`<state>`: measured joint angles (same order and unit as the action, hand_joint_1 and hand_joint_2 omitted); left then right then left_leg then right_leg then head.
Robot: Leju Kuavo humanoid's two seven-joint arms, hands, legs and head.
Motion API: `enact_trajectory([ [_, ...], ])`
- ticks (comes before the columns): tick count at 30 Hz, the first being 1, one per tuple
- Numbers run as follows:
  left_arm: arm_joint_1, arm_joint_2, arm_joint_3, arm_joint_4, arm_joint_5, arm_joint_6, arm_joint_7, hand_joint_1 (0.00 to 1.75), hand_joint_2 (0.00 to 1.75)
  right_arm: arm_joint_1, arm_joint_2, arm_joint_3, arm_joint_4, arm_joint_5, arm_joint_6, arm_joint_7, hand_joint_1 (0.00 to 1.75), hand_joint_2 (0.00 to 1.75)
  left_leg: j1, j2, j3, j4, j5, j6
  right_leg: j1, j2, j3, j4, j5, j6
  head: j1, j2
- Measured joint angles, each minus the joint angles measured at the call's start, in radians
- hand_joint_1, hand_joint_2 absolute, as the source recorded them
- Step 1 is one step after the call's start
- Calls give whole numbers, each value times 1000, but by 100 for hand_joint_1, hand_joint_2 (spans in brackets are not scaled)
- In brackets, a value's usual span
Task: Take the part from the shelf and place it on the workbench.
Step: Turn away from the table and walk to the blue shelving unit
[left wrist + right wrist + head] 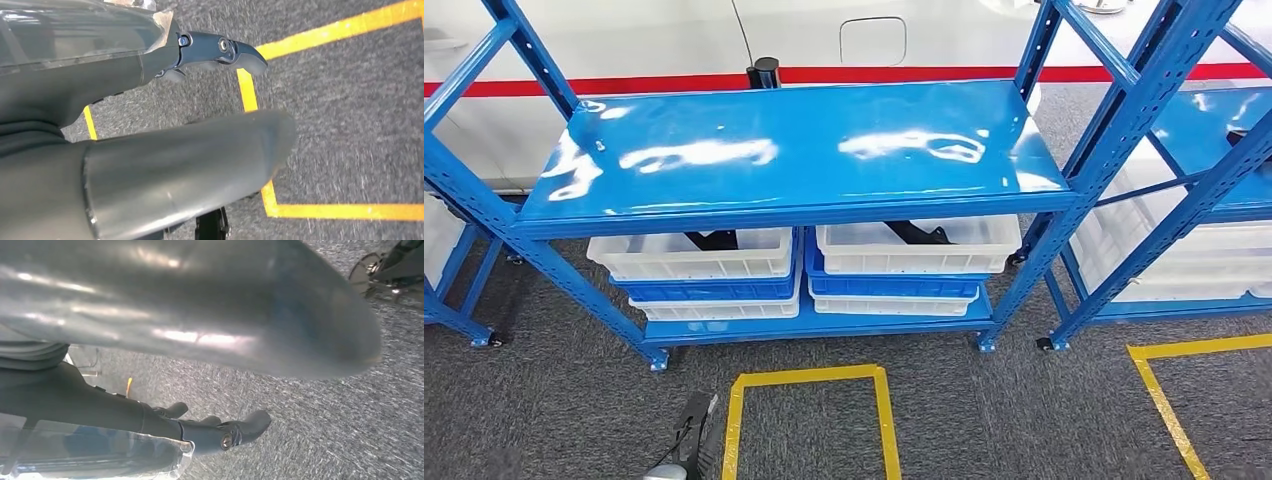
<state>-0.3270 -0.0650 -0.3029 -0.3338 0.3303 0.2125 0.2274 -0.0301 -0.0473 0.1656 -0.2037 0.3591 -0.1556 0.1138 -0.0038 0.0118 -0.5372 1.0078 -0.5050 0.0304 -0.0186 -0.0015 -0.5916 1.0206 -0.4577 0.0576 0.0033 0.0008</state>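
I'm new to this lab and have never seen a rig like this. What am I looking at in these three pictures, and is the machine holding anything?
It is a two-legged humanoid robot. The head view looks down at a blue shelf with a bare top. Below are stacked white and blue bins; dark parts lie in the top white ones. Yellow tape marks the grey carpet. The other two pictures come from cameras at the wrists, looking past hanging arms at the floor. The left hand and right hand hold nothing; their fingers are apart.
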Motion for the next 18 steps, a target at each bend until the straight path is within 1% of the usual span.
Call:
enact_trajectory([
  [2, 0, -1, 1, 0, -1, 0, 0, 0, 0, 1, 0, 0, 0, 0, 0, -2, 0, 0, 3, 0, 2, 0, -4, -8, -2, 2, 3, -1, -2, -15, -2, 0],
  [3, 0, -1, 2, 0, -1, 0, -1, 0, 0, 1, -1, 0, 0, 0, 0, -3, 0, 0, 5, -1, -2, 10, -12, -13, -5, 2, 5, -2, -3, -22, -2, 0],
  [4, 0, -1, 3, 0, -2, 0, -1, 0, 0, 2, -1, 0, 0, 0, 0, -3, 0, 0, 7, -3, -16, 41, -30, -19, -9, 3, 9, -3, -5, -28, -4, 0],
  [5, 0, -1, 4, 0, -2, 0, -2, 0, 0, 2, -2, 0, 0, 0, -1, -3, 0, 0, 9, -5, -42, 94, -57, -23, -10, 4, 12, -4, -7, -34, -5, 0],
  [7, 3, -2, 6, 1, -2, 0, -3, 0, 0, 2, -3, 0, 0, 0, -1, -4, 0, 0, 12, -6, -117, 231, -112, -30, -9, 5, 17, -4, -13, -42, -8, 0],
  [8, 6, -2, 6, 2, -2, 0, -3, 0, 0, 2, -3, 0, 0, 0, -1, -4, 0, 0, 14, -6, -149, 277, -119, -31, -8, 6, 20, -4, -16, -45, -8, 0],
  [9, 8, -2, 7, 2, -2, 0, -3, 0, 0, 3, -3, 0, 0, 0, -1, -4, 0, 0, 14, -6, -164, 286, -105, -31, -7, 8, 24, -4, -18, -45, -8, 0],
  [10, 10, -2, 7, 3, -2, 0, -3, 0, 0, 3, -3, 0, 0, 0, -1, -4, 0, 0, 15, -7, -160, 256, -71, -28, -7, 11, 29, -3, -21, -45, -8, 0],
  [11, 10, -1, 7, 3, -2, 0, -3, 0, 0, 3, -2, 0, 0, 0, -1, -4, 0, 0, 15, -8, -139, 196, -27, -25, -7, 13, 34, -4, -25, -43, -9, 0],
  [12, 10, 0, 7, 3, -2, 0, -3, 0, 0, 3, -2, 0, 0, -1, -1, -4, 0, 0, 15, -11, -111, 129, 10, -20, -7, 15, 39, -4, -29, -40, -9, 0],
  [13, 10, 0, 8, 3, -3, 0, -4, 0, 0, 2, -2, 0, 0, -1, -1, -4, 0, 0, 13, -13, -86, 71, 34, -16, -4, 17, 42, -3, -33, -35, -9, 0],
  [14, 9, 0, 8, 3, -4, 0, -4, 0, 0, 1, -2, 0, 0, -1, -1, -5, 0, 0, 11, -15, -70, 37, 42, -13, -2, 18, 43, -3, -36, -30, -9, 0],
  [15, 10, 0, 8, 3, -4, 0, -5, 0, 0, 1, -2, 0, 0, -1, -2, -5, 0, 0, 8, -16, -63, 22, 40, -10, -1, 19, 42, -4, -38, -25, -9, 0],
  [16, 10, 0, 8, 3, -4, 0, -6, 0, 0, 1, -2, 0, 0, -1, -2, -6, 0, 0, 5, -16, -61, 19, 36, -8, 0, 19, 42, -6, -40, -20, -9, 0],
  [17, 11, 0, 8, 3, -5, 0, -8, 0, 0, 2, -2, 0, 0, -1, -3, -6, 0, 0, 2, -16, -62, 19, 35, -5, -2, 19, 43, -9, -40, -15, -9, 0],
  [18, 12, -1, 8, 2, -5, 0, -10, 0, 0, 2, -2, 0, 0, 0, -3, -6, 0, 0, 4, -16, -57, 13, 37, 1, -1, 19, 44, -12, -41, -10, -10, 0],
])
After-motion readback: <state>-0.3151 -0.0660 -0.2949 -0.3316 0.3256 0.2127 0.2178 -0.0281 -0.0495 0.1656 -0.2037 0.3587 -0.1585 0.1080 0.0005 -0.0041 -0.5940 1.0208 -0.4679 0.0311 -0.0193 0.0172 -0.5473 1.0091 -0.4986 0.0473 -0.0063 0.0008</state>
